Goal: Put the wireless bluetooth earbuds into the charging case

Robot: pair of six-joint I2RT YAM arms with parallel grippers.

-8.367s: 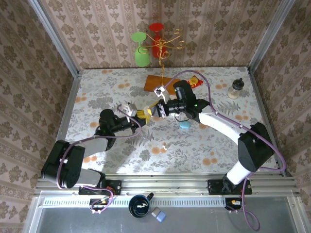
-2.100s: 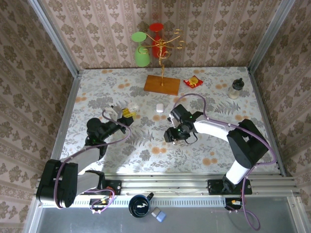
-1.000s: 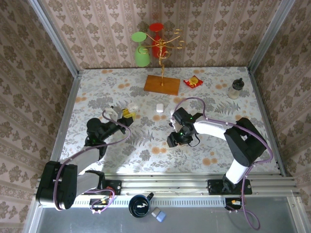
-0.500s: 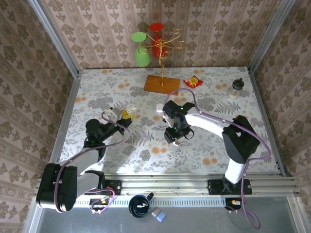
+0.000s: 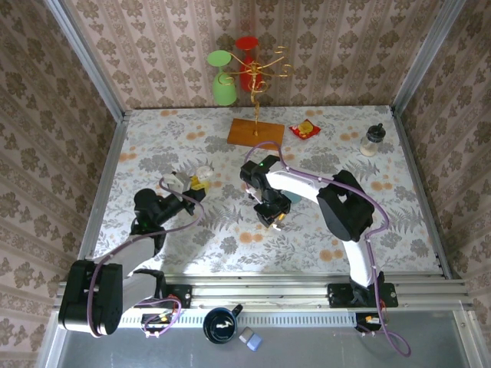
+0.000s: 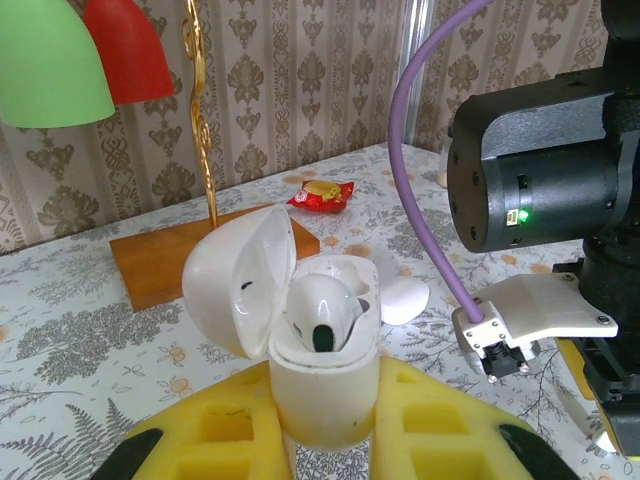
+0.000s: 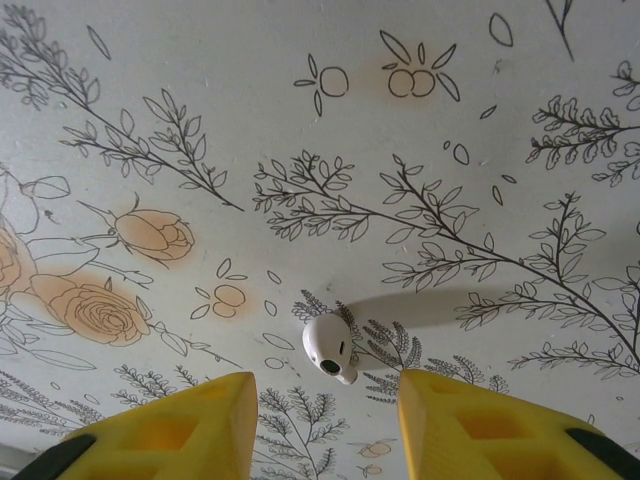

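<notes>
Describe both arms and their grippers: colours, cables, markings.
Both arms have black joint housings and pale links, the right arm white, the left arm greyer. Purple cables loop along each. The left gripper and right gripper have yellow, pocketed fingers. A green light glows on the right wrist.

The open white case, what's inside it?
One white earbud sits in the case. The lid and that earbud hide the rest of the inside.
</notes>
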